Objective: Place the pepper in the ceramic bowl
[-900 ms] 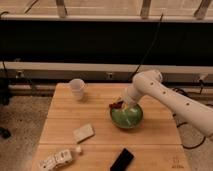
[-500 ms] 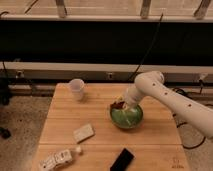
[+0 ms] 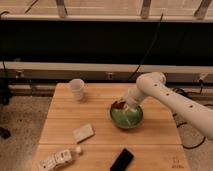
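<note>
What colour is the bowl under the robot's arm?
Green. The ceramic bowl shows best in the camera view; the gripper is over its rim.

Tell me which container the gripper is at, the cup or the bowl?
The green bowl, right of centre: the gripper is at its back-left rim. The white cup stands apart, well off to the left.

The bench (image 3: 100,112) is made of pale, matt wood. A glossy green glaze is seen on the ceramic bowl (image 3: 127,119) just right of centre; the gripper (image 3: 121,105), at its back rim, is carried on a smooth white plastic-looking arm (image 3: 170,97).
</note>
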Motion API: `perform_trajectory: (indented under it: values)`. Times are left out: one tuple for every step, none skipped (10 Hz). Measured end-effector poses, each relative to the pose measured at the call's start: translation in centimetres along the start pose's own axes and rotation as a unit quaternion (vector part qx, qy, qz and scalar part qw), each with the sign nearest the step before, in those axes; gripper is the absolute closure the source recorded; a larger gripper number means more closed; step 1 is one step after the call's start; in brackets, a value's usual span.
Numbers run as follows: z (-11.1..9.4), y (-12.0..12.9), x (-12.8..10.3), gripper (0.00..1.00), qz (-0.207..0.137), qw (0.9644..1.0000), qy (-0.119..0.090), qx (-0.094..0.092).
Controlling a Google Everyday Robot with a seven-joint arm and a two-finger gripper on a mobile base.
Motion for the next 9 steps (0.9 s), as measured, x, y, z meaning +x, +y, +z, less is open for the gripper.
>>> perform_trajectory:
  values:
    - [0.02, 0.05, 0.09, 0.56, 0.002, 1.0000, 0.000, 0.001]
    - [0.01, 0.07, 0.14, 0.56, 0.004, 1.0000, 0.000, 0.002]
    - [0.01, 0.18, 0.31, 0.51, 0.006, 1.0000, 0.000, 0.002]
    - [0.02, 0.21, 0.38, 0.41, 0.008, 1.0000, 0.000, 0.003]
    - [0.03, 0.23, 0.44, 0.36, 0.009, 1.0000, 0.000, 0.003]
    - [0.04, 0.31, 0.57, 0.33, 0.011, 0.9999, 0.000, 0.004]
    - [0.03, 0.34, 0.64, 0.33, 0.012, 0.9999, -0.001, 0.004]
    - [0.06, 0.39, 0.70, 0.33, 0.014, 0.9999, -0.001, 0.005]
    - [0.04, 0.47, 0.85, 0.33, 0.017, 0.9998, -0.001, 0.006]
